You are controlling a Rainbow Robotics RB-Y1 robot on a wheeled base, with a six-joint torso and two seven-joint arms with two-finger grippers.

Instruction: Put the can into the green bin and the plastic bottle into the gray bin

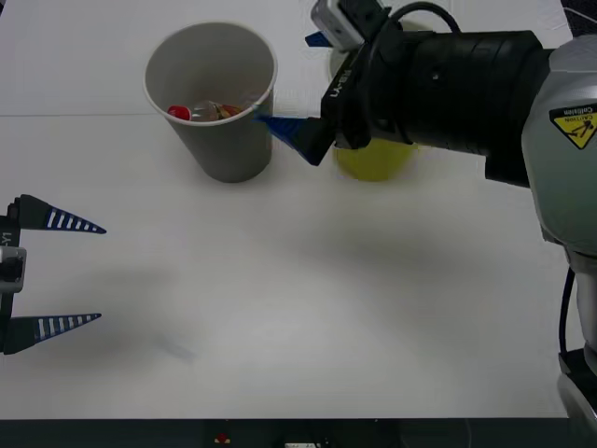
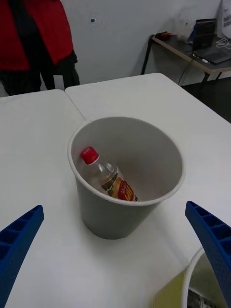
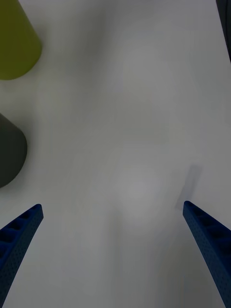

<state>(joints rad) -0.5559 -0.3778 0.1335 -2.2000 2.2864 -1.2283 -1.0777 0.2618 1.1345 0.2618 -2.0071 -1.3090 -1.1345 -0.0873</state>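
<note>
Bottle status: small clear plastic bottle with red screw cap lies tilted inside the large gray tapered paper-cup bin, cap leaning up against the inner wall. This half of the task looks done.
Can status: cannot confirm. Small metal can is not found by me on the white table near the gray bin. The yellow-green tapered bin stands just beside the gray bin, mostly hidden behind the right arm, and its inside cannot be seen. In right wrist view only a part of its rolled rim is at the corner, w/ something dim inside, too unclear to name.
Judgement: prob. near the end; what is left depends on the can, which I cannot tell.
Right gripper: blue ribbed fingers spread wide apart, holding nothing. It hovers above, betw. the gray bin and the yellow-green bin. One fingertip looks near the gray bin rim from the front, but is well above it, not touching.
Left gripper: fingers also wide apart, empty, touching nothing. It is parked low over bare table, well apart from the gray bin, on the robot's left side.
Risk: right fingertip could push or tip the gray bin if the arm moves down.
</note>
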